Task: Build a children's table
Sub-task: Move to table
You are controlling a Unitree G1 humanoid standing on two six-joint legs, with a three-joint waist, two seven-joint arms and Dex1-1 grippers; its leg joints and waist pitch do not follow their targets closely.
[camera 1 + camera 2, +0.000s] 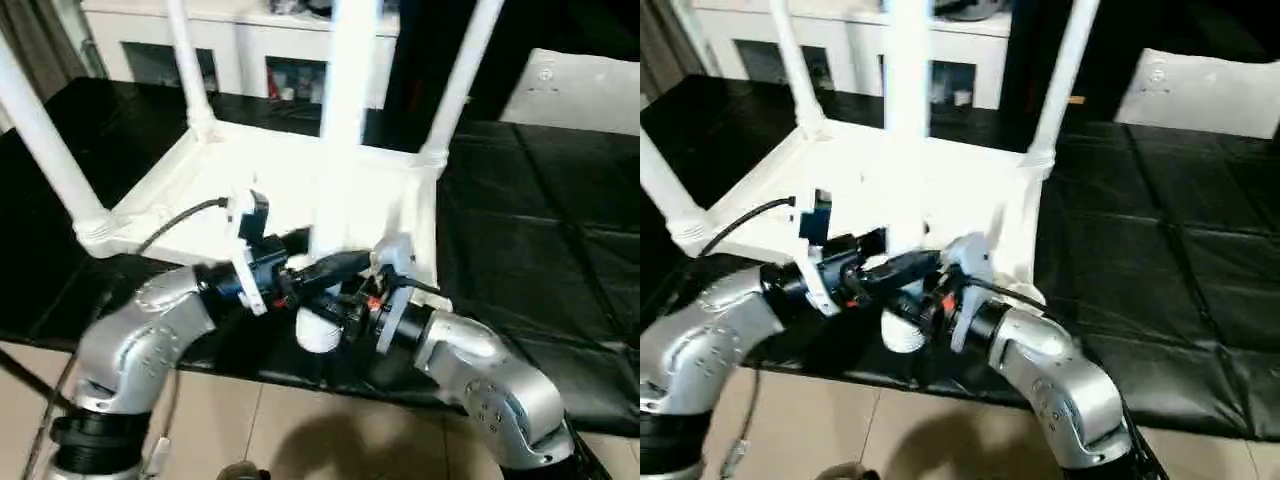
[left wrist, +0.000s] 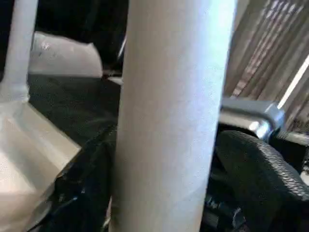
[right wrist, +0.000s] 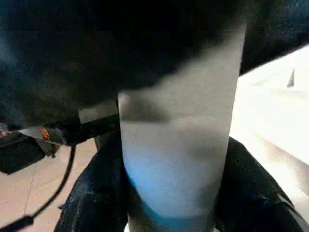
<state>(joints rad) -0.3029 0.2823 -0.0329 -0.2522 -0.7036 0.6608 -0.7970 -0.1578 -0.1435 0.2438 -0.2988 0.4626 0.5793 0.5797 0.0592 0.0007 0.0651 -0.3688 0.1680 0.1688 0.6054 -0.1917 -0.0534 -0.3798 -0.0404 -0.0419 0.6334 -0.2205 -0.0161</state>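
- Upturned white plastic rectangular table top (image 1: 240, 190) lies on black tabletop (image 1: 540, 250).
- Both claws at fourth long white tapered tube leg (image 1: 340, 120).
- Right claw (image 1: 345, 300) grips it; left claw (image 1: 320, 268), cannot tell.

Both head cameras look forward and down from above the silver forearms, a little apart sideways, and share the upturned white table top (image 1: 250, 180), its upright legs, and the black mat (image 1: 1160, 290). Each wrist camera sits very close to the near leg (image 2: 169, 121), one from either side, so both share that tube.
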